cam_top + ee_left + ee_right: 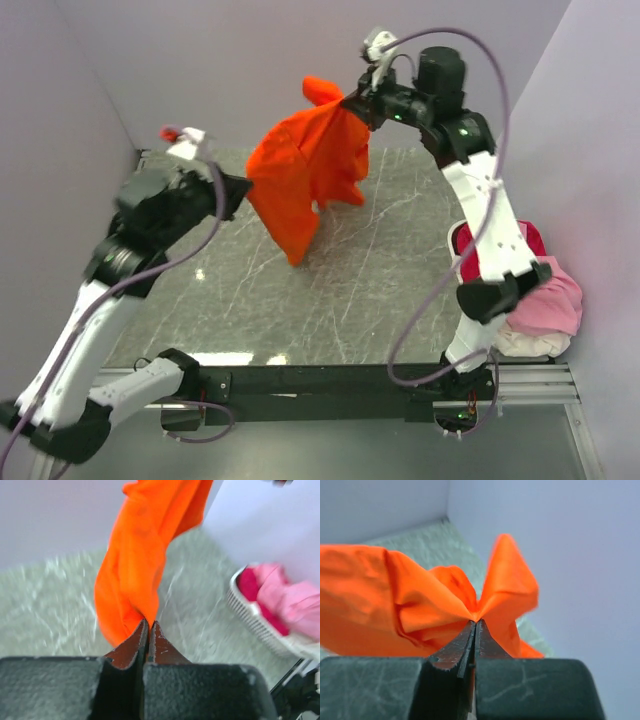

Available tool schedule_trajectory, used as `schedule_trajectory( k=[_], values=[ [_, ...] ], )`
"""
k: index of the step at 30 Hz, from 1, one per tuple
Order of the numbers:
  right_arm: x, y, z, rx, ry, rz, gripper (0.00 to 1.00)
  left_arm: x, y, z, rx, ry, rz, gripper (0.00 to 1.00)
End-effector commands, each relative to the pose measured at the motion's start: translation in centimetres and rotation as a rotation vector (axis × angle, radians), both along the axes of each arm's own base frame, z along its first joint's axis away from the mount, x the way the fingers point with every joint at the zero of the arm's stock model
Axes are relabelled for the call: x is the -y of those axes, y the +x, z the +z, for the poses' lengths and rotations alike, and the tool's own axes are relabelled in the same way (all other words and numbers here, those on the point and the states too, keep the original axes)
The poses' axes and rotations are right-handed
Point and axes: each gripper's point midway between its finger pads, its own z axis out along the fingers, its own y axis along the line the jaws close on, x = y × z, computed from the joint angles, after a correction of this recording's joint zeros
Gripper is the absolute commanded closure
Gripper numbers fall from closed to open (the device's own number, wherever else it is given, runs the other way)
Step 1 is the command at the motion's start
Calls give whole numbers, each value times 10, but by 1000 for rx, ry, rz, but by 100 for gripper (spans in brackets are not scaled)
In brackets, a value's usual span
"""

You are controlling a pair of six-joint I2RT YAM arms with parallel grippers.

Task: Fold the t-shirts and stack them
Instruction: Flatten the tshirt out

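Over the gray table (380, 290), the orange shirt (305, 170) hangs between my grippers. My left gripper (149, 626) and right gripper (475, 625) both pinch it.

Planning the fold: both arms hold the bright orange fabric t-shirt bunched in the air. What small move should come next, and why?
Probably draw the arms apart to spread it. The left gripper and right gripper are each shut on the bright orange fabric t-shirt, which hangs crumpled over the grey marbled table.
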Motion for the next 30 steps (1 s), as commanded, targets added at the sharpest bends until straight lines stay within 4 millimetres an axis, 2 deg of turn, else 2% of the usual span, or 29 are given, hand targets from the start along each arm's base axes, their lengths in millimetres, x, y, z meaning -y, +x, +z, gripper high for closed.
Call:
schedule_trajectory(
  k=[1,3,4,5,7,8,10,11,13,14,16,17,18,19,20,22,23,25,26,28,29,30],
  values=[
    [-7,-22,20,25,87,60,100,-10,-20,6,12,9,-1,100],
    [-3,-32,6,-2,58,68,100,-6,-32,-8,-30,-11,-41,100],
    [1,-34,-2,-3,33,65,100,3,-42,-15,-54,-25,-108,100],
    [6,-43,-19,-36,3,66,100,9,-45,-36,-114,-42,-135,100],
    [17,-52,-41,-50,-48,66,100,19,-60,-52,-167,-81,-214,100],
    [24,-68,-72,-123,-87,79,100,30,-73,-78,-262,-111,-289,99],
    [32,-94,-117,-165,-203,165,100,37,-89,-100,-387,-163,-335,99],
    [48,-126,-170,-309,-293,201,100,42,-101,-124,-491,-171,-373,99],
    [71,-153,-222,-348,-447,246,100,50,-126,-151,-688,-215,-416,99],
    [91,-183,-266,-450,-522,254,100,52,-143,-173,-775,-221,-445,94],
    [115,-204,-301,-476,-623,243,85,62,-168,-183,-856,-244,-499,76],
    [134,-216,-322,-497,-690,193,73,63,-176,-191,-883,-237,-503,53],
    [142,-219,-328,-506,-704,159,58,63,-178,-192,-885,-231,-495,43],
    [149,-219,-329,-505,-708,127,54,60,-185,-196,-908,-200,-490,36],
    [151,-216,-322,-475,-688,97,51,59,-180,-187,-877,-192,-469,28],
    [154,-207,-312,-462,-636,52,43,52,-163,-189,-821,-133,-376,24],
    [150,-198,-305,-449,-615,50,42,49,-160,-183,-808,-115,-359,23],
    [138,-188,-302,-468,-559,67,42,49,-147,-192,-810,-70,-308,23],
    [130,-177,-305,-495,-543,88,42,52,-141,-198,-823,-57,-296,23],
    [108,-173,-308,-552,-476,167,42,55,-132,-211,-836,-35,-271,22],
    [99,-160,-314,-591,-470,183,42,57,-126,-225,-864,-5,-250,22],
    [94,-155,-316,-622,-459,190,43,57,-124,-234,-879,16,-237,22]
  ],
)
